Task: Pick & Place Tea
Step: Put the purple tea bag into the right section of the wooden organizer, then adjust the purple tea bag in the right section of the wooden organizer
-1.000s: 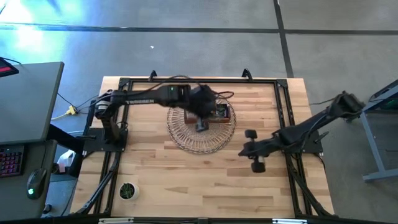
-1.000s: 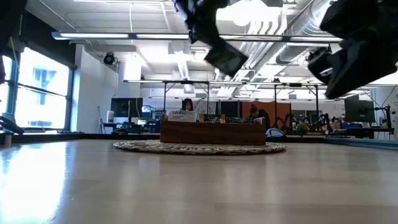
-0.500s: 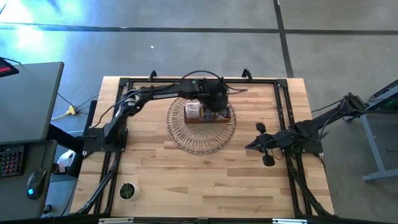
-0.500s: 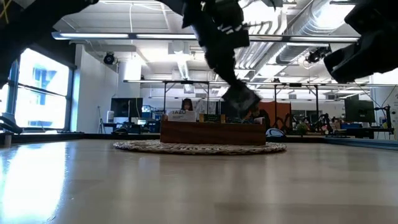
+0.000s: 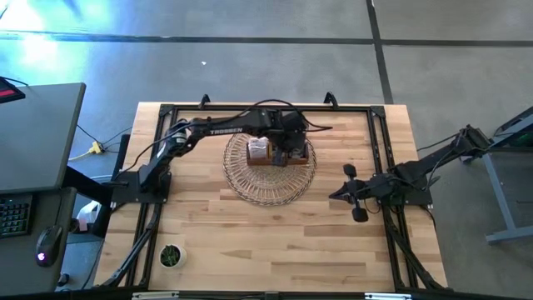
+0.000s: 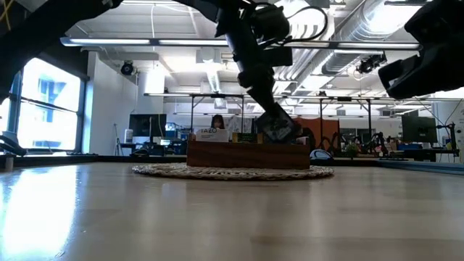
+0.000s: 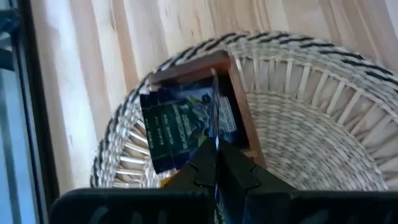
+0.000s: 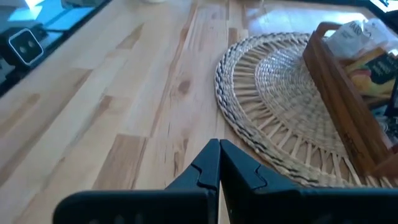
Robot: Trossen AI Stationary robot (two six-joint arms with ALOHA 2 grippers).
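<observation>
A round wicker basket [image 5: 268,182] holds a brown wooden box [image 5: 279,156] with tea sachets standing in its compartments. My left gripper [image 5: 293,147] hangs over the box's right end, low above it in the low view [image 6: 279,130]. It is shut on a sachet, seen edge-on in the left wrist view [image 7: 215,112]. Dark blue-purple sachets [image 7: 180,127] stand in the end compartment below it. The right wrist view shows white and orange sachets [image 8: 367,46] in the box. My right gripper [image 5: 333,197] waits shut to the right of the basket, above the table. My left gripper pinches one thin tea sachet between its two fingers, which come from above and point down. The sachet's edge [image 7: 216,134] runs out from the fingertips toward the box's end compartment. Whether its lower end touches the box or the sachets there, I cannot tell.
A small potted plant [image 5: 171,256] stands near the table's near left corner. Black frame rails [image 5: 379,146] run along the table's edges. Bare wood lies in front of the basket [image 6: 232,172]. A desk with a keyboard and mouse stands left of the table.
My left gripper has swung from over the basket's middle toward the box's right end and come down from high up to just above the box. My right arm has drawn back toward the table's right edge, then kept still.
</observation>
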